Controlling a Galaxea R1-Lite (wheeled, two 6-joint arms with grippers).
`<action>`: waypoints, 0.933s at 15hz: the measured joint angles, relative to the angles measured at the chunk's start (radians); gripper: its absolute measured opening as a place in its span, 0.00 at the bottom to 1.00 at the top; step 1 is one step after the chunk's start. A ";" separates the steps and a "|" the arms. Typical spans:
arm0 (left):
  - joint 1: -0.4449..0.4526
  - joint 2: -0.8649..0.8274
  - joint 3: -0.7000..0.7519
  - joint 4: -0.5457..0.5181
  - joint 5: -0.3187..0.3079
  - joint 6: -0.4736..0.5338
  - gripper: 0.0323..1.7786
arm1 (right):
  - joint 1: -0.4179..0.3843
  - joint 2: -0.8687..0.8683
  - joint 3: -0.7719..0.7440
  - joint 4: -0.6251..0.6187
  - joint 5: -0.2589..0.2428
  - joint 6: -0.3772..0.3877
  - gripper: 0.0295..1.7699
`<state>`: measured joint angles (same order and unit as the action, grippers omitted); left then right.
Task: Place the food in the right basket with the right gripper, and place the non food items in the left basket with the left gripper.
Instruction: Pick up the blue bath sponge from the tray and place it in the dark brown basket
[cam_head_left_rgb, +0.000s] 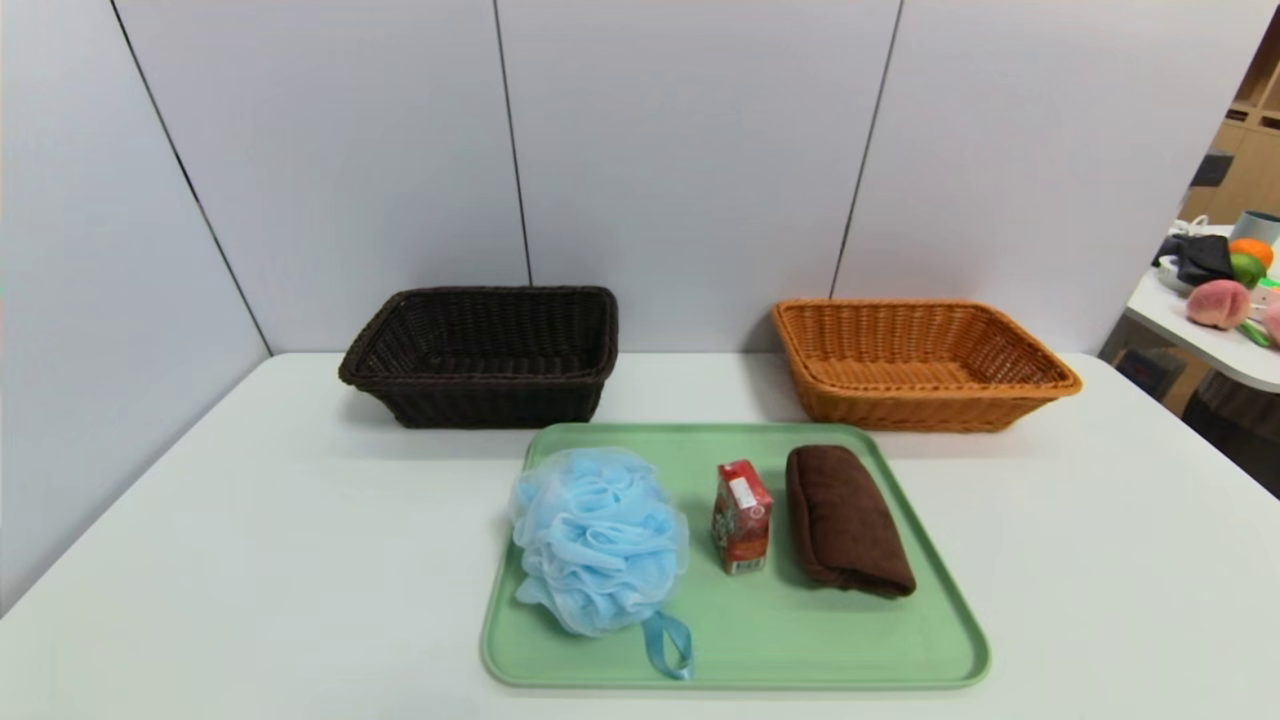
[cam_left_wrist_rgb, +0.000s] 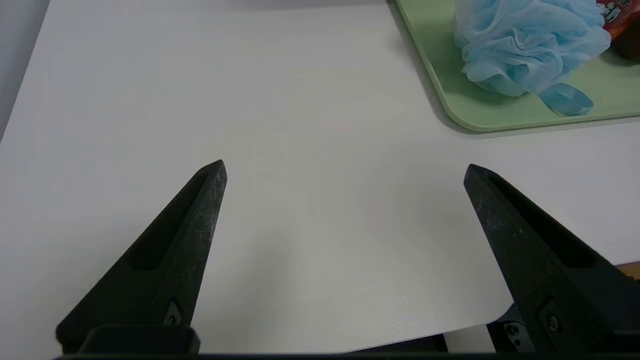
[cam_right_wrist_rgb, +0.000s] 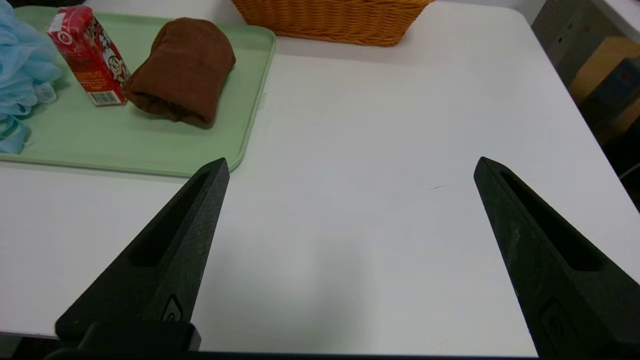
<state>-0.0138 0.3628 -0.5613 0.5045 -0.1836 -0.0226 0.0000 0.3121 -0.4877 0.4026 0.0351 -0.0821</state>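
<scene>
A green tray (cam_head_left_rgb: 800, 650) holds three things: a light-blue bath puff (cam_head_left_rgb: 598, 540) on its left, a small red drink carton (cam_head_left_rgb: 742, 517) standing in the middle, and a brown rolled towel (cam_head_left_rgb: 845, 520) on its right. Behind the tray stand the dark brown left basket (cam_head_left_rgb: 485, 355) and the orange-tan right basket (cam_head_left_rgb: 915, 362), both without contents. My left gripper (cam_left_wrist_rgb: 345, 167) hangs open over bare table near the front left corner, the puff (cam_left_wrist_rgb: 525, 45) off to one side. My right gripper (cam_right_wrist_rgb: 351, 165) is open over bare table beside the tray, away from the carton (cam_right_wrist_rgb: 89, 55) and towel (cam_right_wrist_rgb: 182, 70).
The white table (cam_head_left_rgb: 250, 520) ends at grey wall panels behind the baskets. A second table (cam_head_left_rgb: 1215, 340) with fruit and other objects stands at the far right. Neither arm shows in the head view.
</scene>
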 joint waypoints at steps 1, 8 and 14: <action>-0.001 0.070 -0.048 0.018 -0.002 0.015 0.95 | 0.000 0.075 -0.045 0.011 0.001 0.000 0.96; -0.066 0.471 -0.266 0.092 -0.112 0.215 0.95 | 0.020 0.511 -0.267 0.105 0.025 -0.080 0.96; -0.215 0.657 -0.317 0.077 -0.256 0.226 0.95 | 0.038 0.652 -0.318 0.255 0.159 -0.140 0.96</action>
<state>-0.2289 1.0198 -0.8787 0.5811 -0.4400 0.2030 0.0383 0.9645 -0.8057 0.6574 0.1938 -0.2226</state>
